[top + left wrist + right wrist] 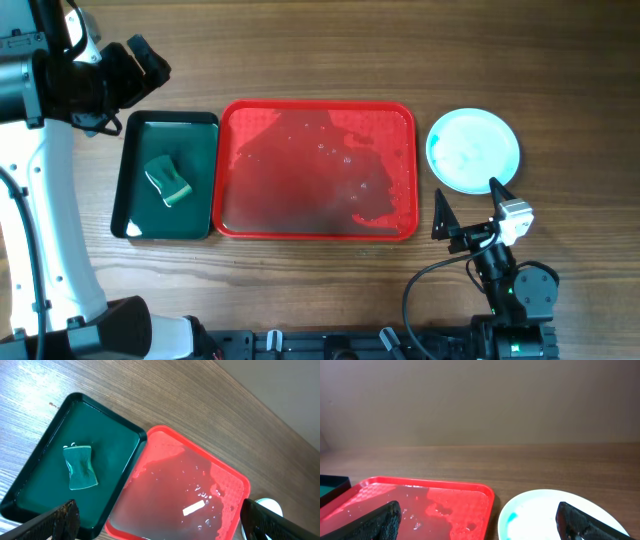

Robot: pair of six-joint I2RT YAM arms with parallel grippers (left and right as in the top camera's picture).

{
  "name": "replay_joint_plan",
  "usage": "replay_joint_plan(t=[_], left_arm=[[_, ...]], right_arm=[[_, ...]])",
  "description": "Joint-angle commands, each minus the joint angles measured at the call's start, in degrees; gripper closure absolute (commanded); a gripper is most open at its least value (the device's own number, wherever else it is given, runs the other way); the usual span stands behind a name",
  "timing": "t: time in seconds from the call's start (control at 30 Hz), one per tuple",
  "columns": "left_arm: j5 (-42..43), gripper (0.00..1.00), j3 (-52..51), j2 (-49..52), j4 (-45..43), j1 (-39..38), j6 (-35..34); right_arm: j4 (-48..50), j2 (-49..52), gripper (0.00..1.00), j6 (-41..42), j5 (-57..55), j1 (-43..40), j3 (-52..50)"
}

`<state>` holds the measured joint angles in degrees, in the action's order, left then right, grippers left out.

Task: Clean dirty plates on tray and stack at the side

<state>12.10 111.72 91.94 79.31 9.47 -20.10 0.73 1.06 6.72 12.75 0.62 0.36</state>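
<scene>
The red tray (316,215) lies mid-table, wet with a film of water and bubbles, and no plate lies on it. It also shows in the left wrist view (230,475) and the right wrist view (445,491). A round white and pale aqua plate (473,150) sits on the table right of the tray. I cannot tell whether others lie under it. It shows in the right wrist view (540,515), and a sliver shows in the left wrist view (270,506). My left gripper (150,65) (159,510) is open and empty, high up, left of the tray. My right gripper (468,200) (477,510) is open and empty, just in front of the plate.
A dark green tray with a black rim (135,175) (30,485) lies against the red tray's left side and holds a green sponge (168,180) (80,466). Its corner shows in the right wrist view (330,482). A plain wall stands behind the wooden table.
</scene>
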Motion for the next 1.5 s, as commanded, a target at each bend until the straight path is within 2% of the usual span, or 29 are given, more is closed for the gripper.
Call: replay_joint_plan(t=[0.0,0.57,0.7,0.8,0.93,1.03,1.27,1.47], left_arm=[[0.7,0.0,0.0,0.4,-0.2,0.0,-0.5],[0.2,0.0,0.0,0.4,-0.5,0.0,-0.4],[-7.9,0.0,-0.3,-3.0,-3.3,-0.8,-0.3],[-15.7,0.0,-3.8,-9.4,-9.7,-3.5,0.4],[-18.0,0.0,-13.5,-20.0,-17.5,-4.2,0.6],[-18.0,0.0,-24.5,-29.7,-23.8,-4.1,1.9],[-17.7,0.0,-58.9,-53.8,-46.0,-4.1,3.6],[-16.2,0.0,-78.2,-70.2,-54.8,-4.9,3.1]], right_arm=[[0.2,-0.5,0.0,-0.5,-1.2,0.3,-0.1],[0.2,-0.4,0.0,-0.5,-1.2,0.3,-0.1],[0.2,-0.4,0.0,-0.5,-1.2,0.3,-0.1],[0.2,-0.4,0.0,-0.6,-1.2,0.3,-0.1],[0.2,-0.4,0.0,-0.5,-1.2,0.3,-0.1],[0.2,-0.4,0.0,-0.5,-1.2,0.3,-0.1],[0.2,-0.4,0.0,-0.5,-1.2,0.3,-0.1],[0.2,-0.4,0.0,-0.5,-1.2,0.3,-0.1]])
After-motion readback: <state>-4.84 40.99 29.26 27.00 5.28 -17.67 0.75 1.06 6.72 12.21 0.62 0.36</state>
